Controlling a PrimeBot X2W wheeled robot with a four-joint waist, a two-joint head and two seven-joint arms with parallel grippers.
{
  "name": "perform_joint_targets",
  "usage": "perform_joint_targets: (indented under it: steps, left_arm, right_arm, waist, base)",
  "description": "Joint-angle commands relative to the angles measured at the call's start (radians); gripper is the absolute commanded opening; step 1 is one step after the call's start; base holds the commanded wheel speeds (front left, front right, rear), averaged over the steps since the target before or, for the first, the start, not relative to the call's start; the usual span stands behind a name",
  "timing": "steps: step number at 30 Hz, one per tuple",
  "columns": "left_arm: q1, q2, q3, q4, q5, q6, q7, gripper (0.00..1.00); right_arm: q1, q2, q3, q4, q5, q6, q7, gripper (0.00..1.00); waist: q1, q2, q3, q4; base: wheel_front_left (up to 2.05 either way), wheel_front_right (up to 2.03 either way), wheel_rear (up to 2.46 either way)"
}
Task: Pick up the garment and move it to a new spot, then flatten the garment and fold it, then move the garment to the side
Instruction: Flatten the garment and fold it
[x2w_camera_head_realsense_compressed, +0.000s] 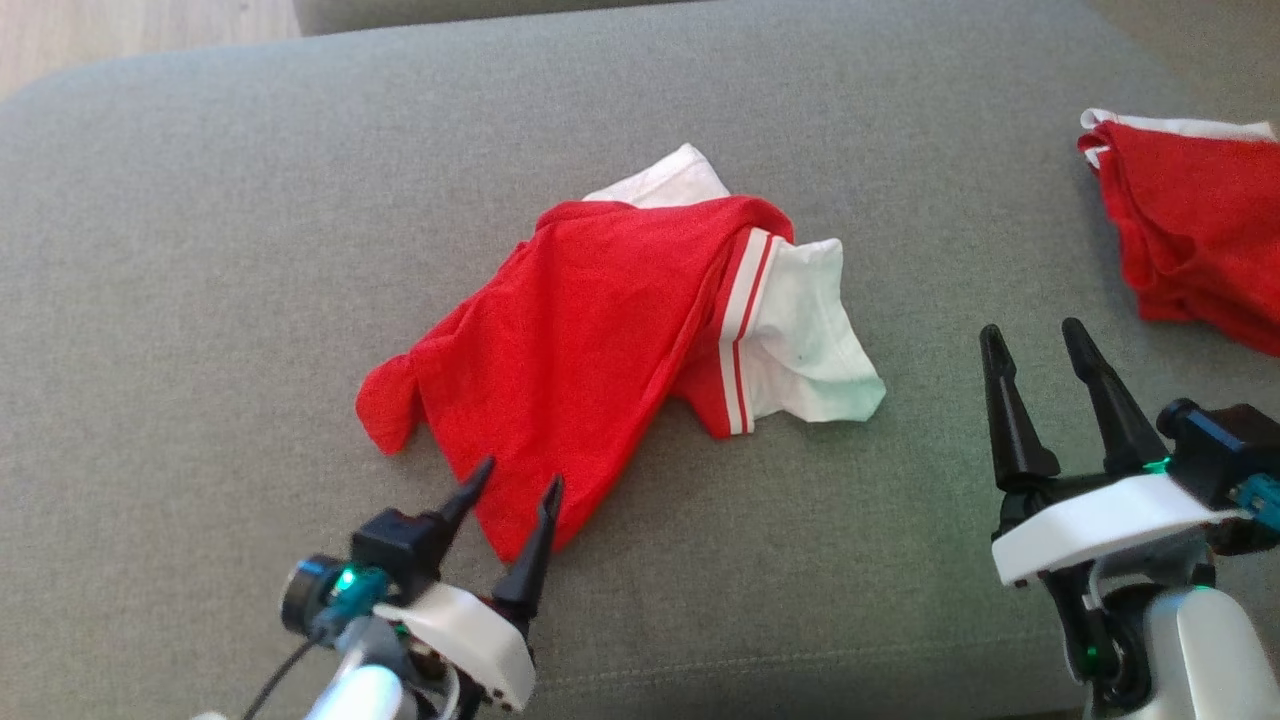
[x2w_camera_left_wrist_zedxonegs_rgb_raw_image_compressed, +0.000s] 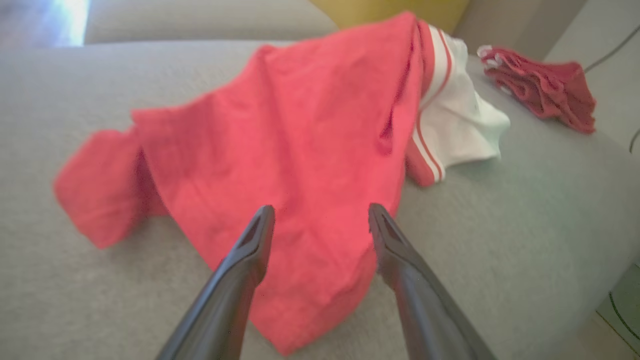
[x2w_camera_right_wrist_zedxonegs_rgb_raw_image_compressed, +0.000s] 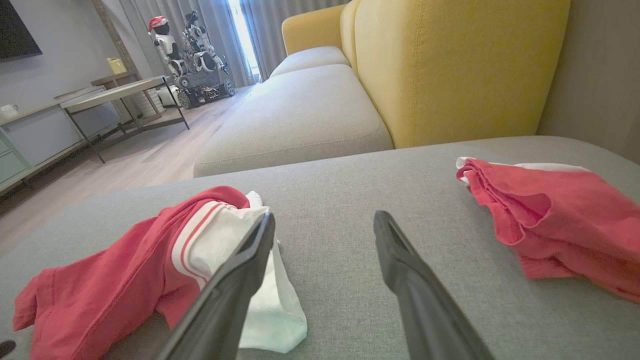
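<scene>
A crumpled red garment (x2w_camera_head_realsense_compressed: 580, 320) with white sleeves and red-and-white striped trim lies in the middle of the grey cushion (x2w_camera_head_realsense_compressed: 200, 250). My left gripper (x2w_camera_head_realsense_compressed: 522, 472) stands open at the garment's near pointed corner. In the left wrist view the left gripper (x2w_camera_left_wrist_zedxonegs_rgb_raw_image_compressed: 321, 210) has its two fingers spread over that red corner of the garment (x2w_camera_left_wrist_zedxonegs_rgb_raw_image_compressed: 300, 125) without clamping it. My right gripper (x2w_camera_head_realsense_compressed: 1031, 328) is open to the right of the white sleeve, apart from it. In the right wrist view the right gripper (x2w_camera_right_wrist_zedxonegs_rgb_raw_image_compressed: 325, 217) has bare cushion between its fingers, with the garment (x2w_camera_right_wrist_zedxonegs_rgb_raw_image_compressed: 125, 270) to its left.
A second red garment (x2w_camera_head_realsense_compressed: 1200, 230) lies bunched at the cushion's far right edge, also seen from the right wrist (x2w_camera_right_wrist_zedxonegs_rgb_raw_image_compressed: 560, 220). A yellow sofa back (x2w_camera_right_wrist_zedxonegs_rgb_raw_image_compressed: 450, 65) rises behind the cushion. A table (x2w_camera_right_wrist_zedxonegs_rgb_raw_image_compressed: 125, 90) and another robot (x2w_camera_right_wrist_zedxonegs_rgb_raw_image_compressed: 195, 45) stand across the wooden floor.
</scene>
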Motion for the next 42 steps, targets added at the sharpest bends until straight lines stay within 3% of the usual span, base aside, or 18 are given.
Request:
perform_joint_targets:
  steps: [1,4,9,20,42]
  left_arm:
    - [-0.031,0.006,0.043,-0.037,-0.004,0.007,-0.014,1.0]
    - [-0.029,0.002,0.076,-0.082,-0.013,0.023,-0.051,1.0]
    - [-0.036,0.034,0.131,-0.14,0.021,0.091,-0.066,1.0]
    - [0.059,0.097,0.244,-0.202,-0.019,0.187,-0.047,1.0]
    - [0.103,0.111,0.227,-0.248,-0.033,0.203,-0.015,1.0]
  right_arm:
    - [-0.008,-0.004,0.02,-0.041,-0.007,-0.001,0.0,1.0]
    - [0.002,-0.004,0.019,-0.047,-0.008,-0.001,0.001,1.0]
    - [0.018,-0.004,0.013,-0.053,-0.013,-0.001,-0.002,1.0]
    - [0.074,-0.004,0.008,-0.066,-0.045,-0.001,0.029,1.0]
    - [0.085,-0.005,0.022,-0.093,-0.056,-0.001,0.053,1.0]
  waist:
    - [0.0,0.0,-0.006,0.002]
    - [0.0,0.0,-0.025,0.006]
    - [0.0,0.0,-0.064,0.008]
    - [0.0,0.0,-0.144,0.004]
    - [0.0,0.0,-0.148,0.023]
  base:
    - [0.0,0.0,0.0]
    - [0.0,0.0,0.0]
    - [0.0,0.0,0.0]
    - [0.0,0.0,0.0]
    - [0.0,0.0,0.0]
